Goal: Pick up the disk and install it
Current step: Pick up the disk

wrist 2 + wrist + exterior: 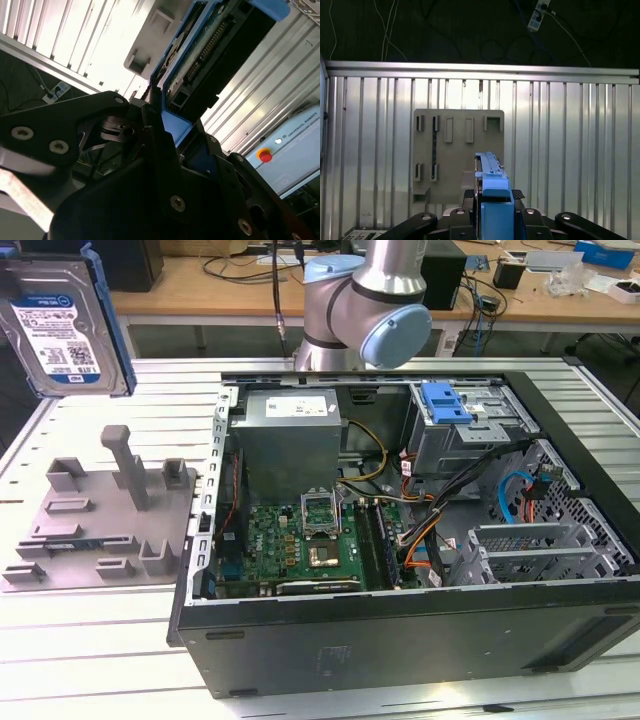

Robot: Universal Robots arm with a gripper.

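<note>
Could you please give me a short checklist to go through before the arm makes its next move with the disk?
1. Grip on the disk: ok. Its blue carrier sits clamped in the gripper in both wrist views.
2. Disk off the grey holder: ok. In the exterior view it hangs above the holder, apart from it.
3. Computer case open: ok. Its inside lies exposed.
4. Drive cage free: cannot tell. Its inside is hidden.
5. Cables off the route to the cage: cannot tell. Several run close beside it.
</note>
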